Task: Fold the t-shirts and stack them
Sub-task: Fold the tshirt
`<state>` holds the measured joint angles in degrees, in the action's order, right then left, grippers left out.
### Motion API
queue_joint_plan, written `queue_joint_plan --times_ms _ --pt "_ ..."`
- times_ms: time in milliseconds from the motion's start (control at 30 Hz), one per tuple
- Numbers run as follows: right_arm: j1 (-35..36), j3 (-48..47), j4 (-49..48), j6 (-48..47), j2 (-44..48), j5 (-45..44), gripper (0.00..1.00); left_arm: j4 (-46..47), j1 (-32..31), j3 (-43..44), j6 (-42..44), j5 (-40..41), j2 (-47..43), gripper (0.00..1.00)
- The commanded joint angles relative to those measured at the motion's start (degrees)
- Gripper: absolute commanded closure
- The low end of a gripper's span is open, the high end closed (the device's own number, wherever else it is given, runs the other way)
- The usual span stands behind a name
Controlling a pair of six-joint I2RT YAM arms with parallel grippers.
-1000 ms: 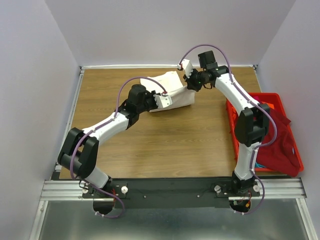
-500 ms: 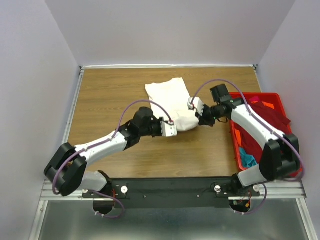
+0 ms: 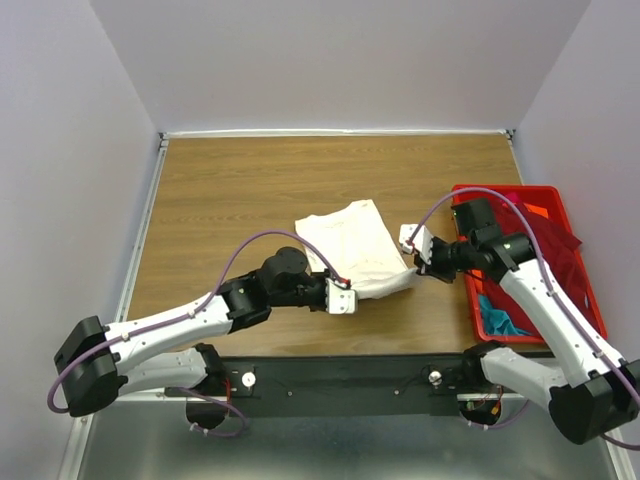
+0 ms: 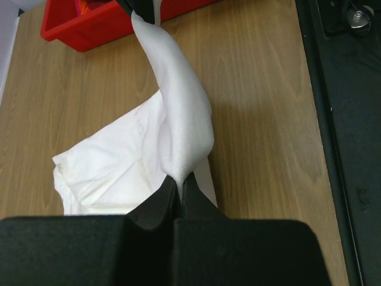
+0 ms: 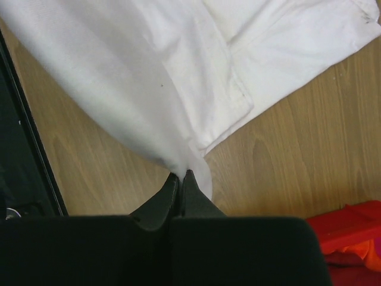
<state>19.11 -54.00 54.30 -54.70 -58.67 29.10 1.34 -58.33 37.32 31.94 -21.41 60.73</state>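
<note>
Left end effector (image 4: 180, 183) and right (image 5: 180, 177) pinch cream t-shirt (image 3: 352, 240) — wooden table (image 3: 230, 190), lilac walls (image 3: 330, 60).

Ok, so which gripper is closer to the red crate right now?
Right. The right gripper, shut on the white t-shirt, sits just beside the red crate. The left gripper pinches the same shirt farther away, toward the table's middle.

A spread t-shirt (image 3: 350, 240) lies at the middle of the surface (image 3: 230, 190). The left claw (image 4: 180, 182) grips it at its 6 o'clock and the right claw (image 5: 180, 179) at its 4 o'clock. The crate (image 3: 500, 189), at the surface's 3 o'clock edge, holds heaped t-shirts (image 3: 548, 228).
</note>
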Motion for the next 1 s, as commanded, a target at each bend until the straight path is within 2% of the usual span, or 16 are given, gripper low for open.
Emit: queue_joint_plan --times_ms 0,100,200,267,400,467,633,967 --pt "-0.2 -5.1 -1.6 3.6 -4.5 -2.5 0.99 1.2 0.6 -0.9 0.6 5.0 -3.2 1.0" --pt "-0.2 -12.2 -5.1 6.0 -10.7 -4.6 1.0 4.5 3.5 -0.6 1.8 6.4 -3.4 1.0" --pt "-0.2 -19.5 -7.8 6.8 -18.7 -5.0 0.99 7.4 11.2 1.0 2.0 2.2 -0.1 1.0" --pt "-0.2 -23.2 -9.1 7.7 -23.4 -5.1 0.99 8.8 16.6 2.2 1.6 -1.2 3.8 1.0" --pt "-0.2 -33.2 -11.0 8.7 -37.0 -4.7 0.99 12.1 23.1 4.4 1.1 -5.5 11.0 1.0" --pt "-0.2 -35.7 -11.8 9.3 -40.9 -4.4 0.99 12.5 25.8 6.2 -0.2 -6.1 15.0 1.0" --pt "-0.2 -42.8 -15.4 11.5 -50.7 -4.9 0.99 14.7 29.3 6.5 -4.0 -4.7 18.1 1.0" --pt "-0.1 -52.2 -18.5 17.4 -62.3 -2.6 0.99 15.4 34.2 6.3 -9.4 0.3 21.7 1.0"
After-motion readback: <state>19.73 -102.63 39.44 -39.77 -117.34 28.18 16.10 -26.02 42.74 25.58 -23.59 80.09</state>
